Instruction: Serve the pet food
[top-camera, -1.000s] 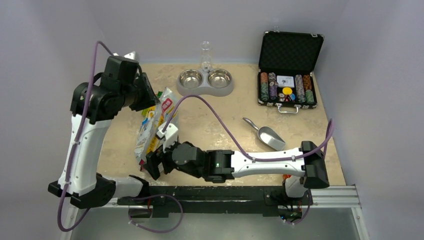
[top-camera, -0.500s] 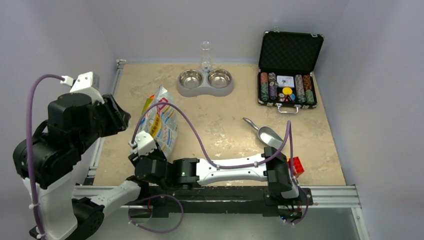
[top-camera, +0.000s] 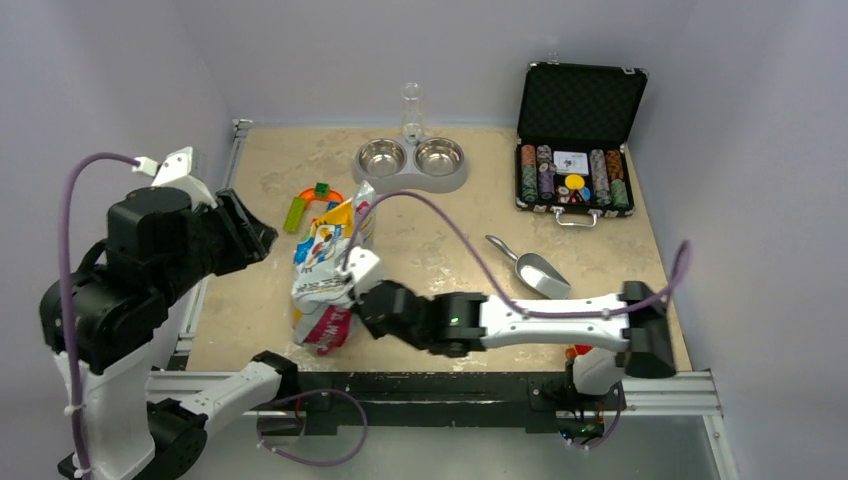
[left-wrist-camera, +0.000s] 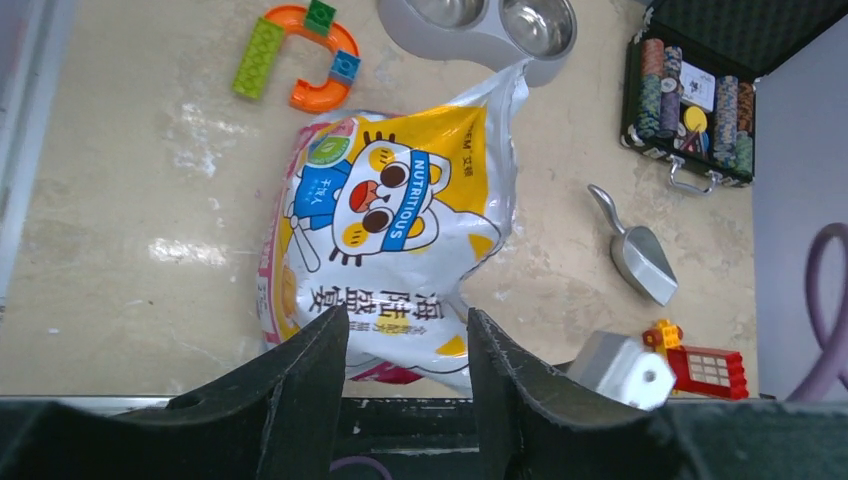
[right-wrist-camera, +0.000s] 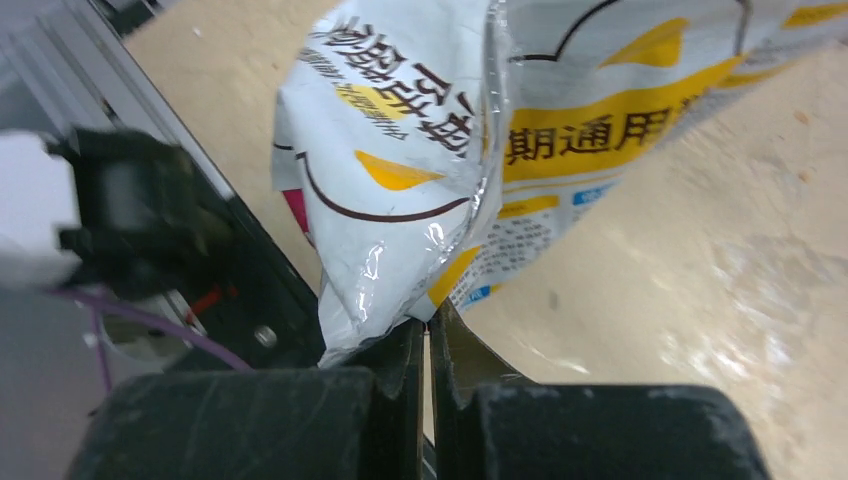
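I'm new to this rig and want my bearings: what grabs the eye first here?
The cat-print foil bag stands out at the table's near left, its edge pinched by the shut right gripper while the open left gripper hangs raised to its left. Behind sit a twin steel bowl and, far right, an open poker chip case.

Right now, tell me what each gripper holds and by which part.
The right gripper is shut on the pet food bag, pinching its foil edge. The left gripper is open, holding nothing.
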